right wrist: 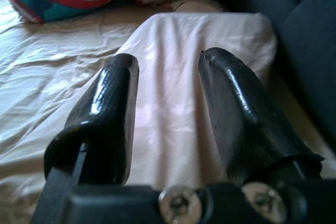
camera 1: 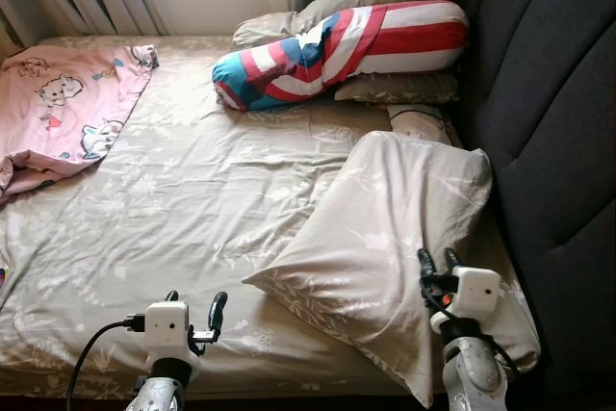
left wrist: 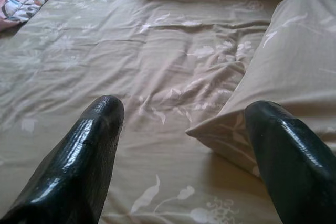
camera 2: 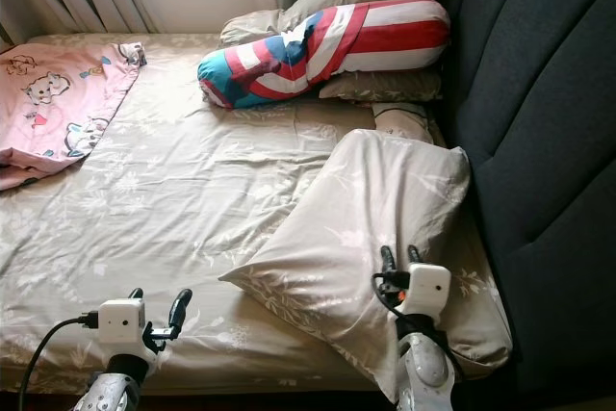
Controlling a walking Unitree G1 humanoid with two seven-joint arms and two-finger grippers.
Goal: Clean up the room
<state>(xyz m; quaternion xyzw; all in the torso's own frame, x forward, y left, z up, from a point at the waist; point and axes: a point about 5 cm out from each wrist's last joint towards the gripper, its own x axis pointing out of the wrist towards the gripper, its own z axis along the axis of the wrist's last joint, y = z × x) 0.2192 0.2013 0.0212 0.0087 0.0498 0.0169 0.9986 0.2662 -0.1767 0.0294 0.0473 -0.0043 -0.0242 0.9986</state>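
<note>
Hovering with fingers narrowly parted, the right gripper [camera 1: 435, 259] hung over the beige pillow [camera 1: 385, 238], which lay askew near the headboard [camera 1: 549, 141]. The left gripper [camera 1: 195, 307] gaped wide. Soft and light, the pillow likely wanted pinching at a corner.

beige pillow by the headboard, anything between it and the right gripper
Nothing visible. The right gripper hovers directly over the beige pillow, jaws open, with only bare pillowcase beneath. The left gripper sits apart over the sheet.

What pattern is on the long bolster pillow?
Red and white stripes with teal blue on the bolster pillow; clearest in the left eye view.
</note>
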